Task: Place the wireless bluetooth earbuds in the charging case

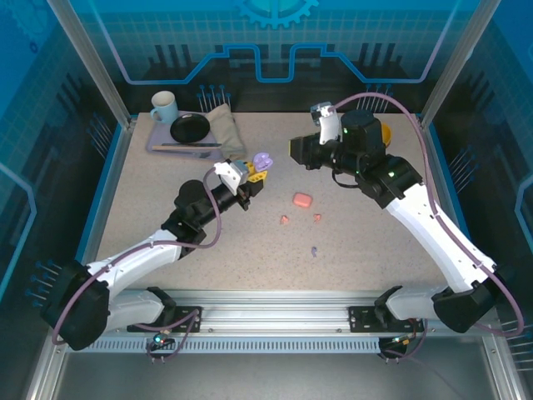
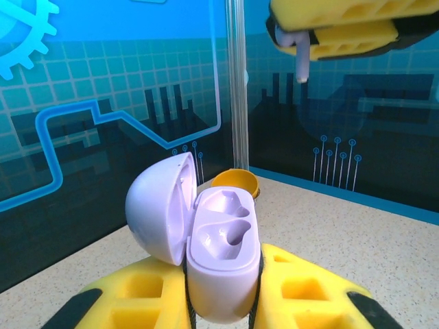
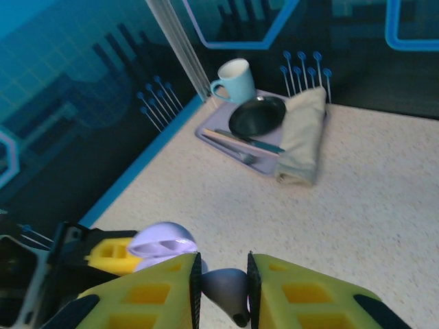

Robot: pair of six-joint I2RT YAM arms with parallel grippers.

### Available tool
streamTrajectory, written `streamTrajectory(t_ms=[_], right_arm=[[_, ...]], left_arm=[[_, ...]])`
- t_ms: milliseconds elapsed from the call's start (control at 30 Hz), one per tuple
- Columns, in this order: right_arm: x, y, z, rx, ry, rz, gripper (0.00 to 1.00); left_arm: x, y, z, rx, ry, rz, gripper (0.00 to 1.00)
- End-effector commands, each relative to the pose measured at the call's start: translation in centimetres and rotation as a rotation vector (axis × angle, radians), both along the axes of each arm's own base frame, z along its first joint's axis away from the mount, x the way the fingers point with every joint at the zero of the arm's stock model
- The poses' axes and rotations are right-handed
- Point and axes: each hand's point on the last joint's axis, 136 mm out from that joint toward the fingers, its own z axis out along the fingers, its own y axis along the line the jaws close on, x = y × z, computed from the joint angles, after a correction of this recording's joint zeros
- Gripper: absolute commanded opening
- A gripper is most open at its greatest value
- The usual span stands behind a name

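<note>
My left gripper (image 2: 223, 301) (image 1: 252, 169) is shut on the pale purple charging case (image 2: 223, 264) (image 1: 262, 160), held upright above the table. Its lid (image 2: 159, 209) hangs open to the left and both sockets are bare. My right gripper (image 3: 223, 274) (image 1: 298, 152) is shut on one pale purple earbud (image 3: 226, 288), whose stem (image 2: 300, 65) hangs down high above and to the right of the case. The case (image 3: 163, 241) lies below-left of that gripper. A second purple earbud (image 1: 314, 250) and two pink earbuds (image 1: 285, 220) (image 1: 316, 218) lie on the table.
A closed pink case (image 1: 301, 199) rests mid-table. At the back left, a tray (image 1: 158, 147) (image 3: 212, 140) carries a blue mug (image 1: 163, 106), a black plate (image 1: 190, 127), cutlery and a folded napkin (image 1: 223, 127). A yellow round object (image 2: 235, 181) sits behind the purple case.
</note>
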Motion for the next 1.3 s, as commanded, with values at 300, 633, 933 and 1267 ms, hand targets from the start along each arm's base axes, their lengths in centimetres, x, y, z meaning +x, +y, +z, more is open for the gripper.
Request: streamTrajectory(t_ms=[300, 633, 933, 1267], right_arm=[[-2.1, 4.8, 2.0, 0.093, -0.17, 0.207, 0.27], [-2.7, 7.2, 0.8, 0.08, -0.198, 0.286, 0.27], [-3.1, 7.4, -0.7, 0.054, -0.185, 0.294, 0.26], [-3.0, 6.8, -2.0, 0.017, -0.175, 0.273, 0.26]], left_arm=[[0.0, -1.1, 2.3, -0.028, -0.024, -0.05, 0.0], [-0.2, -1.1, 2.6, -0.023, -0.028, -0.055, 0.0], [-0.3, -1.0, 2.8, -0.019, -0.038, -0.053, 0.0], [-0.5, -1.0, 3.0, -0.02, -0.04, -0.054, 0.0]])
